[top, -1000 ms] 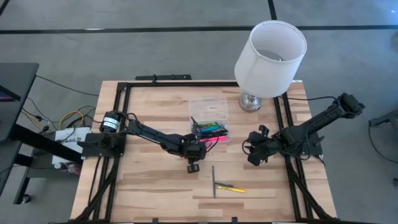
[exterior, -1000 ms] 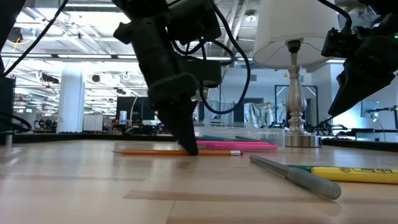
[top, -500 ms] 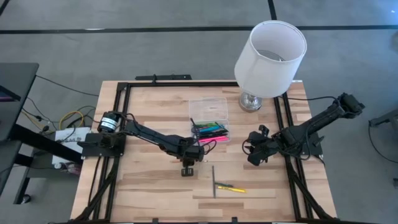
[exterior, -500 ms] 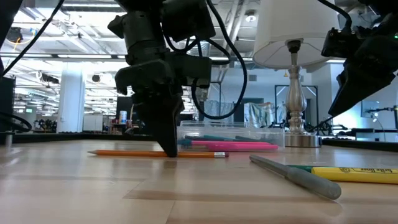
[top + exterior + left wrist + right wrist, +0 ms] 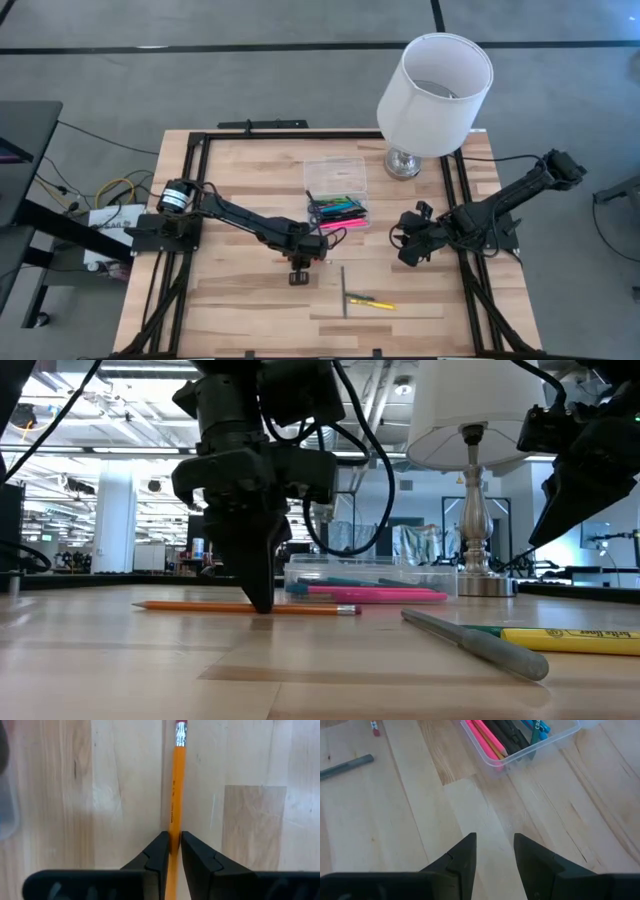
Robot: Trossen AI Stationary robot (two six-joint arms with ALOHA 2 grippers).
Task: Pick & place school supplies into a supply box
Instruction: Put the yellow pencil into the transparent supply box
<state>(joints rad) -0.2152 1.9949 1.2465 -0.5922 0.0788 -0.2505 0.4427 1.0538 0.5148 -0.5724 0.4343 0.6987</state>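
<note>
Surface: we see a pale wooden surface (image 5: 240,180) edged by a black frame, with a grey floor around it and an open hall with ceiling lights behind.
Lamp: a white-shaded lamp (image 5: 434,80) stands on a metal base at the far right corner.
Supply box: the clear box (image 5: 336,190) lies near the middle of the surface, just beside the lamp base — green, blue, black and pink pens (image 5: 338,209) are in its near end.
Left gripper: we find it (image 5: 262,600) tip-down on the surface in front of the box, its fingers (image 5: 159,854) nearly together on either side of an orange pencil (image 5: 175,795).
Orange pencil: it lies flat on the wood, eraser end pointing away from the wrist camera; from these views we cannot tell whether the fingers actually pinch it.
Loose items: a grey pen (image 5: 343,291) and a yellow marker (image 5: 371,302) lie together nearer the front edge.
Right gripper: it (image 5: 494,851) hovers at the right side, near the box — fingers spread, holding nothing.
</note>
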